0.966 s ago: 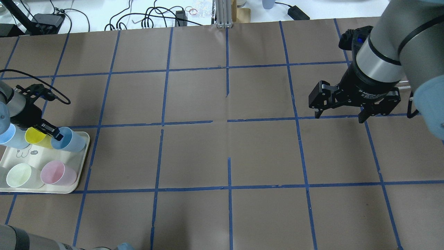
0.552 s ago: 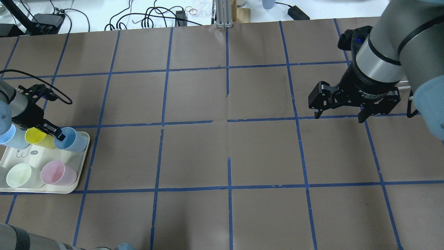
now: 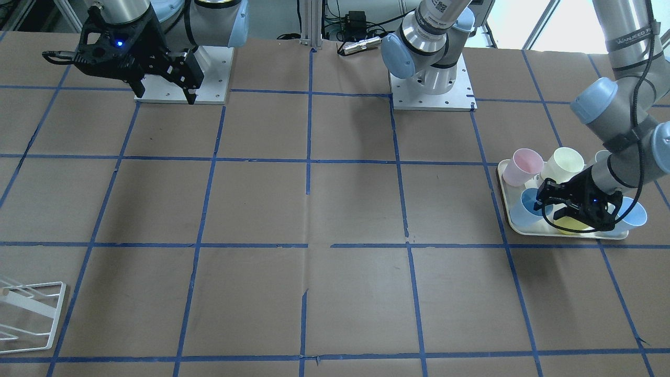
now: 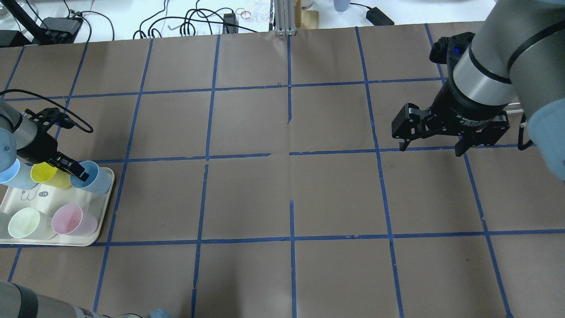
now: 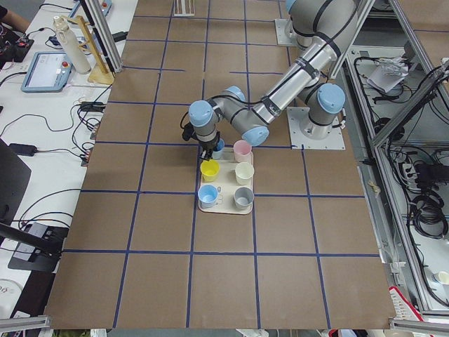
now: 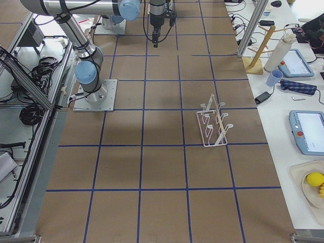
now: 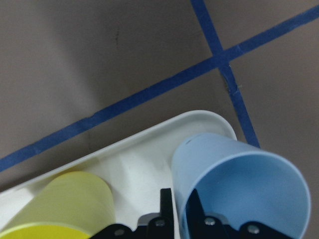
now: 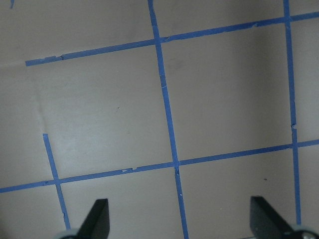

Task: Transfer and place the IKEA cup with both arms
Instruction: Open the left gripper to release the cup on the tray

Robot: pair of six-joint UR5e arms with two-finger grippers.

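In the tray (image 4: 48,204) corner, IKEA cup (image 4: 97,181) stands mouth up; left jaws release its rim, right jaws spread.

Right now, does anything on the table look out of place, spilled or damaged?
Nothing stands out. No cups on the tray lie tipped or spilled. The left gripper is releasing the rim of the IKEA cup; the right gripper hangs open.

Silver arms (image 4: 485,75), pale-blue caps (image 3: 400,55), black fingers (image 4: 403,142)

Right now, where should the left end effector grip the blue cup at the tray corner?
Pinch the rim wall of the IKEA cup from above, on the side facing the yellow cup: one finger inside the open mouth, one outside. It has no handle.
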